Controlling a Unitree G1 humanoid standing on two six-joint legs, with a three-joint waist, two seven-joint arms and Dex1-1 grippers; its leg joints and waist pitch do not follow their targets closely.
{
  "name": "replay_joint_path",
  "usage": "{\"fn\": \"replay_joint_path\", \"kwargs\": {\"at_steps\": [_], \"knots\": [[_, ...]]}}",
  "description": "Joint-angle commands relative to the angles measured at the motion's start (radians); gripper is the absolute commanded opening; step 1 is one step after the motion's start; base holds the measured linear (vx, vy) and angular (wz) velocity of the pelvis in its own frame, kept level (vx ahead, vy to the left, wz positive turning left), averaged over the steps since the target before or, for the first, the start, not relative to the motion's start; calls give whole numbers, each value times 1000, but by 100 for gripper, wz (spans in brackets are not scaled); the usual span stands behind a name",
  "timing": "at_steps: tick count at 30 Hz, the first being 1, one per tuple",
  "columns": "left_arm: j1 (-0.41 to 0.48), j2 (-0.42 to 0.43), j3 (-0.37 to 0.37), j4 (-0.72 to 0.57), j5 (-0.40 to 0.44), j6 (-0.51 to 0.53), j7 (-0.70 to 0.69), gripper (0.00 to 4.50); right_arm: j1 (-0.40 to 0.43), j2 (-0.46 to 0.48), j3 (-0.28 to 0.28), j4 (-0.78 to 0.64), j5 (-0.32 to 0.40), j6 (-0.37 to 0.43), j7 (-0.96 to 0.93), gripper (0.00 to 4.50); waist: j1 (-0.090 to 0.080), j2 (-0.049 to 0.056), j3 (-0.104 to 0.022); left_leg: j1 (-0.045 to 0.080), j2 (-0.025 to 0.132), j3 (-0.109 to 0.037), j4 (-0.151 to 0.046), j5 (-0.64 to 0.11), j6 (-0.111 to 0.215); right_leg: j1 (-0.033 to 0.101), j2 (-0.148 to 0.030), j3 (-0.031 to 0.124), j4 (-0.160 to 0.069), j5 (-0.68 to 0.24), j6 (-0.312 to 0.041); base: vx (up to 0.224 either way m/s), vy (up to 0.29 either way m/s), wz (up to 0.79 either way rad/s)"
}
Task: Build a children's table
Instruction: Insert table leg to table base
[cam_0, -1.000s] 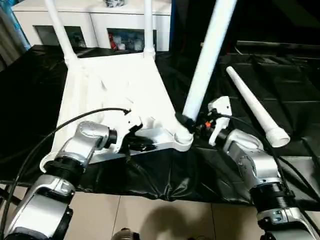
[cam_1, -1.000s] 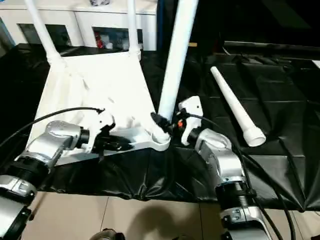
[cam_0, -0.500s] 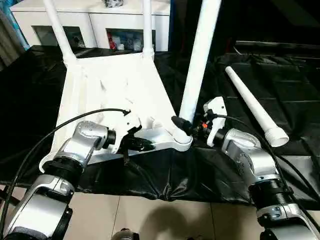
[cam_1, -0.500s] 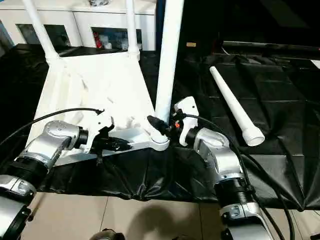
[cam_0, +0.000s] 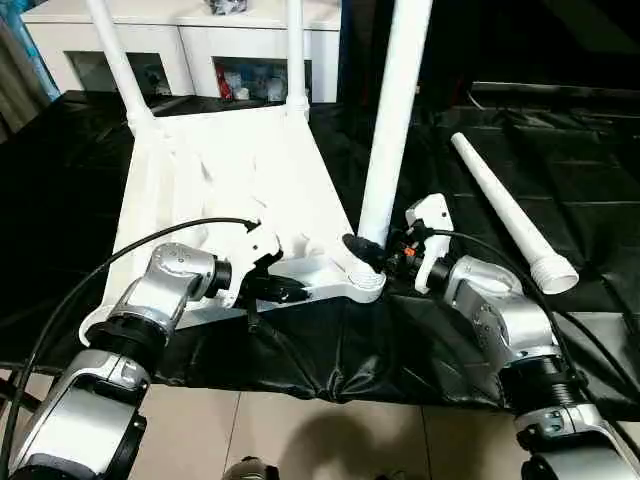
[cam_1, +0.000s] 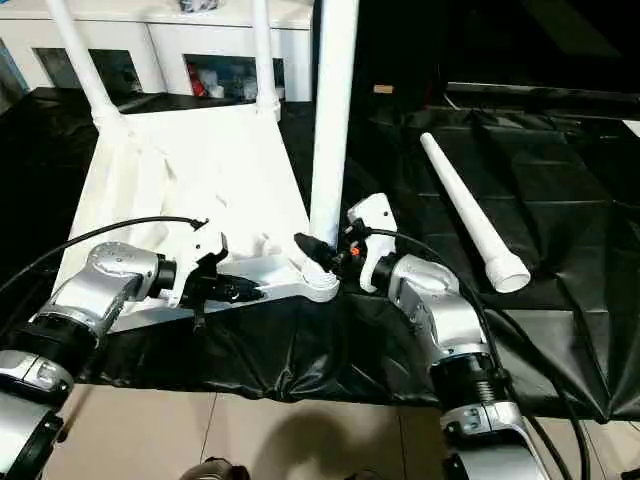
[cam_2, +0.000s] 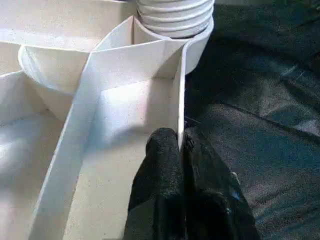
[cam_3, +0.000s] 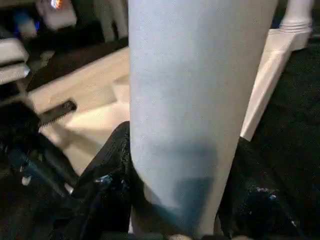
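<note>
Right gripper (cam_0: 372, 252) is clamped around the base of a long white tapered tube leg (cam_0: 393, 130), black fingers (cam_3: 107, 170) on either side of it, and the leg stands near upright in the near right corner socket (cam_0: 362, 279) of the white plastic rectangular tabletop (cam_0: 225, 185), which lies upside down on the black sheet-covered table (cam_0: 560, 180). Up close from that wrist, the leg sits squarely between the two fingers. Left gripper (cam_0: 290, 293) is pinched shut on the tabletop's near edge; its wrist camera catches what the head view can't, both fingertips (cam_2: 162, 160) squeezing a thin upright wall of the ribbed underside (cam_2: 100, 130), with the ringed collar (cam_2: 175, 15) of the seated leg just beyond. Two more white legs (cam_0: 118, 60) stand in the far corners. A fourth white tube leg (cam_0: 510, 212) lies loose on the sheet, well off to the right. Behind it all sits a white cabinet with glass doors (cam_0: 180, 45).
</note>
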Motion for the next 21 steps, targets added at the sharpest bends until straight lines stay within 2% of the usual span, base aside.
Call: {"fn": "replay_joint_path", "kwargs": {"at_steps": [1, 5, 11, 15, 19, 21], "knots": [[-2, -16, 39, 7, -29, -1, 0, 0, 26, 6, -39, 37, 29, -17, -10, 188, 3, 1, -79, 31, 58, -32, -88, -280, -13, 47, -74, 50, -79, -222, -241, 0, 0, 0], [-7, -22, 43, 11, -27, -1, 12, 0, 56, 16, -65, 63, 55, -48, 4, 188, 4, 1, -79, 31, 58, -32, -89, -281, -11, 48, -73, 49, -78, -214, -243, 0, 0, 0], [-12, -29, 47, 19, -25, -5, 28, 0, 99, 22, -81, 77, 58, -98, 22, 188, 7, 1, -77, 32, 59, -32, -90, -298, -9, 46, -75, 50, -84, -258, -234, 0, 0, 0], [-13, -32, 49, 19, -25, -5, 33, 0, 134, 3, -51, 53, 22, -128, 18, 188, 8, 0, -73, 36, 60, -34, -96, -320, -14, 46, -75, 50, -92, -314, -215, 0, 0, 0], [-13, -34, 48, 22, -22, -10, 36, 0, 128, -23, 13, 19, -46, -138, 11, 188, 5, -4, -69, 42, 59, -37, -100, -348, -26, 46, -78, 51, -103, -394, -189, 0, 0, 0], [-11, -33, 47, 20, -21, -11, 36, 0, 122, -28, 32, 13, -63, -131, 14, 188, 5, -5, -71, 39, 59, -37, -101, -326, -23, 48, -77, 52, -101, -370, -190, 0, 0, 0]]}}
